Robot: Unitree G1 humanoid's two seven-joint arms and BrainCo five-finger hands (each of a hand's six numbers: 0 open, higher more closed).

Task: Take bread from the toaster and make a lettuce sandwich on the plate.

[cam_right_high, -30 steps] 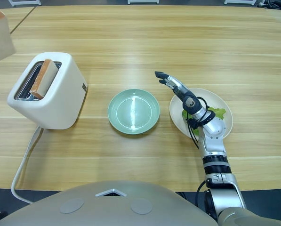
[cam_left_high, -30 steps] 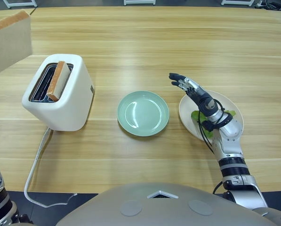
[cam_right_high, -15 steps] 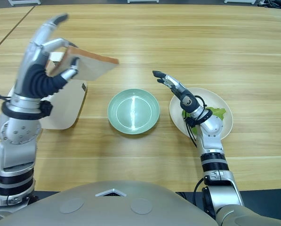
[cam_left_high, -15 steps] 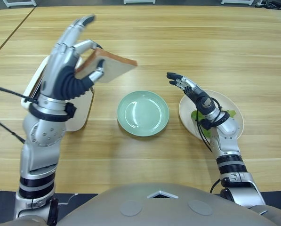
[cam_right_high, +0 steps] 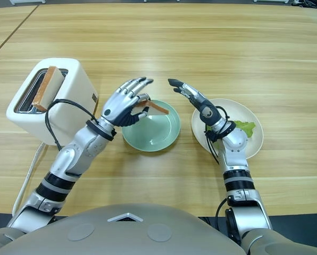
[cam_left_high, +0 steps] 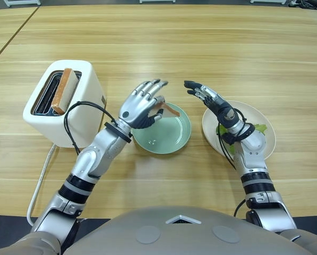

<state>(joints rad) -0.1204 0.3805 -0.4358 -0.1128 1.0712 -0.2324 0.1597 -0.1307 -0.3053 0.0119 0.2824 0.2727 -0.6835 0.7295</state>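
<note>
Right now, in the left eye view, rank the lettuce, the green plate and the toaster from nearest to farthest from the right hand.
1. Lettuce, on the cream plate, by the wrist of the right hand.
2. Green plate, mid-table, to that hand's left.
3. Toaster, far left.

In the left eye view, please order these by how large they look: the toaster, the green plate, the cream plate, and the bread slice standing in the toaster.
1. toaster
2. cream plate, partly covered
3. green plate, only a little smaller
4. bread slice, its lower part hidden in the slot
</note>
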